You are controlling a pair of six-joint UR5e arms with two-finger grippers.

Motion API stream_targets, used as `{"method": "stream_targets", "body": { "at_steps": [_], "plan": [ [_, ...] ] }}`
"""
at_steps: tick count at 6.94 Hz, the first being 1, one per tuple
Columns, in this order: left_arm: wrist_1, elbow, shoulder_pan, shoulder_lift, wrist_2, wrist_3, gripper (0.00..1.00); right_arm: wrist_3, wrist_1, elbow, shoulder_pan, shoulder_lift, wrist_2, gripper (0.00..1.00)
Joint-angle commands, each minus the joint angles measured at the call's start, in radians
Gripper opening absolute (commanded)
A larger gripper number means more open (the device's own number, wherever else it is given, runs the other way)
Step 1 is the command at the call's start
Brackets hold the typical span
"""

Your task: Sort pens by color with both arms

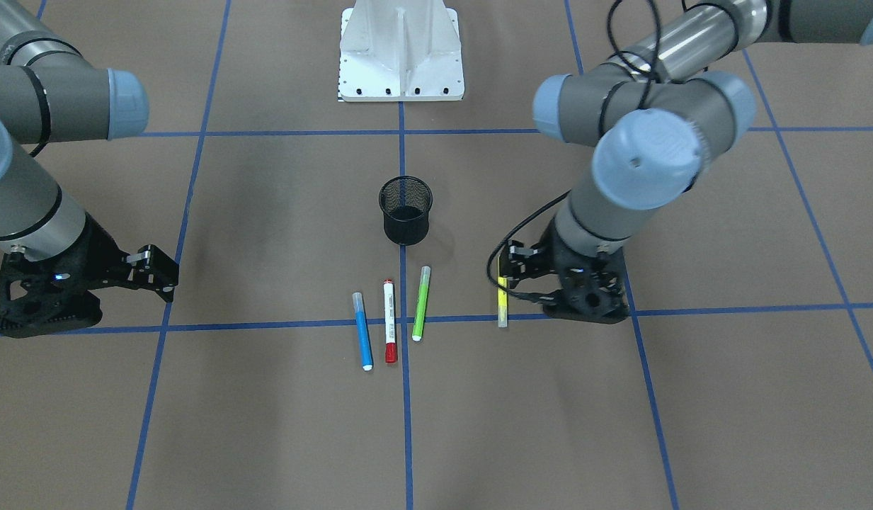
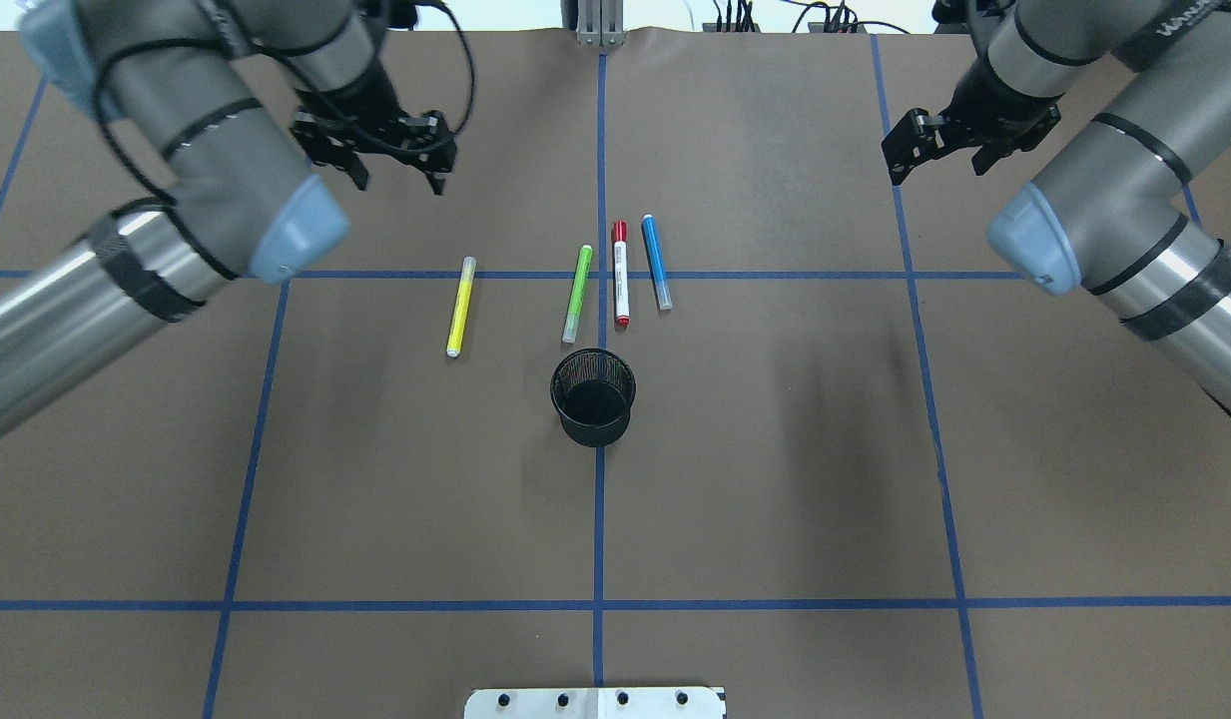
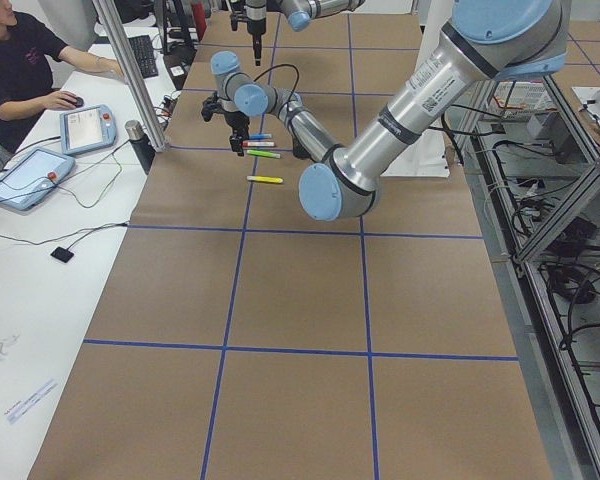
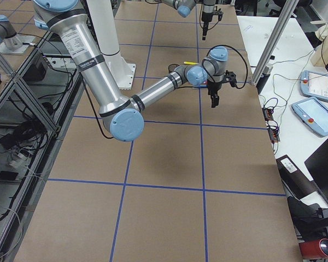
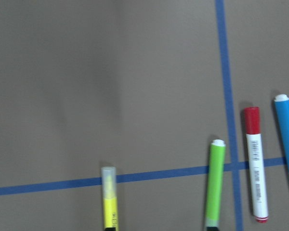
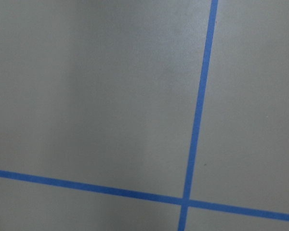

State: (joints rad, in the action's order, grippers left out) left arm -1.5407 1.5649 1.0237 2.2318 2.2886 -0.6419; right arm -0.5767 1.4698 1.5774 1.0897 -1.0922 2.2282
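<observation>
Four pens lie side by side on the brown table beyond the black mesh cup [image 2: 593,395]. They are yellow [image 2: 460,306], lime green [image 2: 576,280], white with a red cap [image 2: 621,273], and blue [image 2: 656,261]. My left gripper [image 2: 397,178] is open and empty. It hovers just past the far end of the yellow pen [image 1: 502,304]. The left wrist view shows the yellow [image 5: 109,199], green [image 5: 215,183], red-capped [image 5: 256,163] and blue [image 5: 286,139] pens along its lower edge. My right gripper [image 2: 934,165] is open and empty, far to the right of the pens. Its wrist view shows only table and tape.
Blue tape lines [image 2: 599,479] divide the table into squares. The white metal pedestal [image 1: 401,53] stands at the robot's side. The cup [image 1: 406,210] stands on the centre line between the pedestal and the pens. An operator [image 3: 20,60] sits at a side desk.
</observation>
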Motion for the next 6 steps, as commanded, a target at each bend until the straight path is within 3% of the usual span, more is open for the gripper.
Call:
{"method": "stream_targets", "body": {
  "at_steps": [1,3,6],
  "plan": [
    [0.005,0.035,0.143,-0.130,0.066,0.265,0.99,0.180,-0.069,-0.092,0.099,-0.028,0.066,0.99],
    [0.002,0.035,0.273,-0.252,0.083,0.556,0.99,0.354,-0.069,-0.146,0.211,-0.058,0.142,0.99],
    [-0.010,0.035,0.470,-0.430,0.155,0.847,0.99,0.563,-0.063,-0.160,0.359,-0.167,0.137,0.99]
  ]
}}
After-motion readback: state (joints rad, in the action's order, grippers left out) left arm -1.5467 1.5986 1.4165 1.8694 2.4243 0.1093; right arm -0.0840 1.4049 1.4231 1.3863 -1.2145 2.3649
